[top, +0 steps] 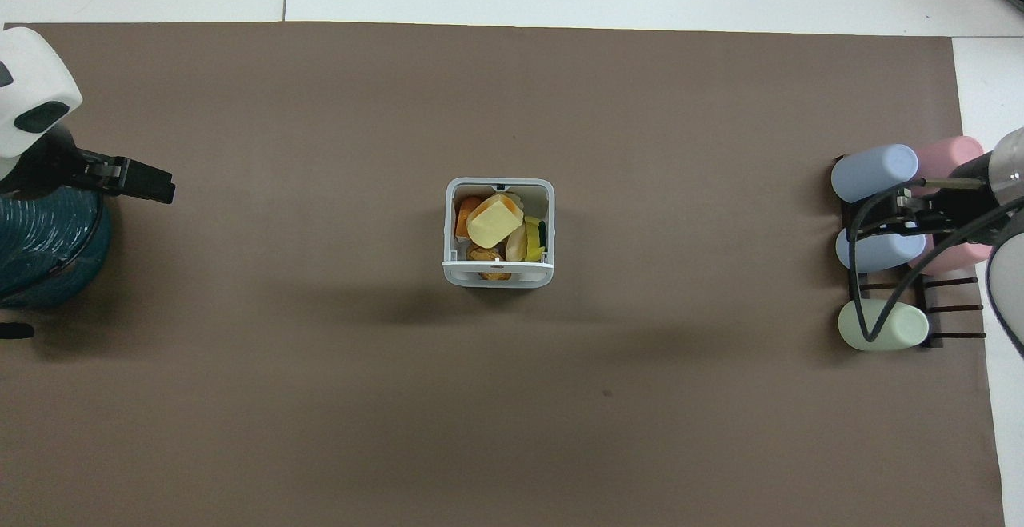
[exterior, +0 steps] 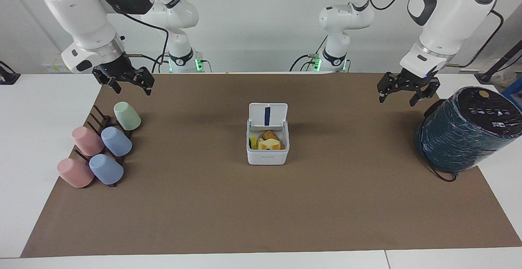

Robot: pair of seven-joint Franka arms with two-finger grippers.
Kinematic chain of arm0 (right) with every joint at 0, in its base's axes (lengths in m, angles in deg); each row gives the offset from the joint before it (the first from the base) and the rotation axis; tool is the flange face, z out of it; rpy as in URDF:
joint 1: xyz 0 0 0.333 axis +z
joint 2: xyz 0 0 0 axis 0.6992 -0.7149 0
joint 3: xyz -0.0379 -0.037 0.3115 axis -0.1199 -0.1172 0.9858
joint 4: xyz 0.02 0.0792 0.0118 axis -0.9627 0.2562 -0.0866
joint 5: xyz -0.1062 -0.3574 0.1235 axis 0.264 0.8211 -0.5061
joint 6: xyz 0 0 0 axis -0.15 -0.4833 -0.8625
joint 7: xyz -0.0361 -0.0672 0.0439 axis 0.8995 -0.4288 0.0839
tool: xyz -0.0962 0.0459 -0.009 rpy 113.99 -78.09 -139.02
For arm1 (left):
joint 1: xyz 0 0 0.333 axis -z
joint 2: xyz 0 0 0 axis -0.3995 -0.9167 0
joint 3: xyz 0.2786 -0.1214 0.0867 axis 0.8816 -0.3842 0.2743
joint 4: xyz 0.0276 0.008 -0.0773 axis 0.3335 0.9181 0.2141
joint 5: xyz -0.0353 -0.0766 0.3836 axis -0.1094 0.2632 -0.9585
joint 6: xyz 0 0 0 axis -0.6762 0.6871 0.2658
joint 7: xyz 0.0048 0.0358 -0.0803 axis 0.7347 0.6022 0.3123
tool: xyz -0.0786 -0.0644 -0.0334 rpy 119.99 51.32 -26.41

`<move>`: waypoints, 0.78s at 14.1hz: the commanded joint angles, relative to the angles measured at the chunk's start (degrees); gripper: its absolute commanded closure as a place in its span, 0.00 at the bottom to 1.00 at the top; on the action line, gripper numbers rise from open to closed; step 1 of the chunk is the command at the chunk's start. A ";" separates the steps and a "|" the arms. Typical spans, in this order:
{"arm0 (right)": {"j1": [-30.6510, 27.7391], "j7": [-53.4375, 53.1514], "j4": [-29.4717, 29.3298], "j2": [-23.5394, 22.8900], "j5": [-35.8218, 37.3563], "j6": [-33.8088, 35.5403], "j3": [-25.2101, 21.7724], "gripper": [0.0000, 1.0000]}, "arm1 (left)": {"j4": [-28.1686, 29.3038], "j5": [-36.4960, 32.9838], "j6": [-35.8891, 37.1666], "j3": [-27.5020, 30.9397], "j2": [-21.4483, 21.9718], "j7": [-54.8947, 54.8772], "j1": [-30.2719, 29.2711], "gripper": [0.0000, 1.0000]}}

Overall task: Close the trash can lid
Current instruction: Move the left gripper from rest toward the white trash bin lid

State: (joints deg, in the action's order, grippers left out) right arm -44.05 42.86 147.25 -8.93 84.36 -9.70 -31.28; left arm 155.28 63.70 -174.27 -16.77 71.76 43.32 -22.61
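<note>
The trash can (exterior: 267, 154) is a small white square box in the middle of the brown mat, filled with yellow and orange scraps. It also shows in the overhead view (top: 456, 227). Its lid (exterior: 268, 116) stands upright and open on the edge nearer to the robots, with the blue stripe showing; from overhead the lid (top: 498, 273) is seen edge-on. My left gripper (exterior: 397, 97) (top: 152, 181) is open and empty, in the air beside the top of the teal cylinder. My right gripper (exterior: 133, 89) (top: 900, 211) is open and empty, in the air over the cup rack.
A large dark teal wrapped cylinder (exterior: 465, 132) (top: 40, 247) stands at the left arm's end of the mat. A dark rack (exterior: 98, 118) holds several pink, blue and green cups (exterior: 116, 140) (top: 880, 325) at the right arm's end. White table surrounds the mat (exterior: 261, 212).
</note>
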 commanded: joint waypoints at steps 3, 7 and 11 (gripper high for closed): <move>-0.57 0.56 0.53 0.86 -0.27 0.31 0.45 0.00 | 1.78 0.17 -0.43 0.04 1.61 -0.42 -0.33 0.00; -0.57 0.56 0.53 0.86 -0.27 0.31 0.45 0.00 | 1.70 0.17 -1.12 -0.13 1.61 -0.16 -0.15 0.00; -0.57 0.56 0.53 0.86 -0.27 0.23 0.45 0.00 | 2.22 0.79 0.19 -0.75 2.05 8.16 2.04 0.20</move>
State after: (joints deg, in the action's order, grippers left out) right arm -44.05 42.86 147.25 -8.93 84.36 -9.70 -31.28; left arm 155.28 63.82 -174.19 -17.54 71.82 46.56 -22.12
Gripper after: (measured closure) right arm 0.000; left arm 0.004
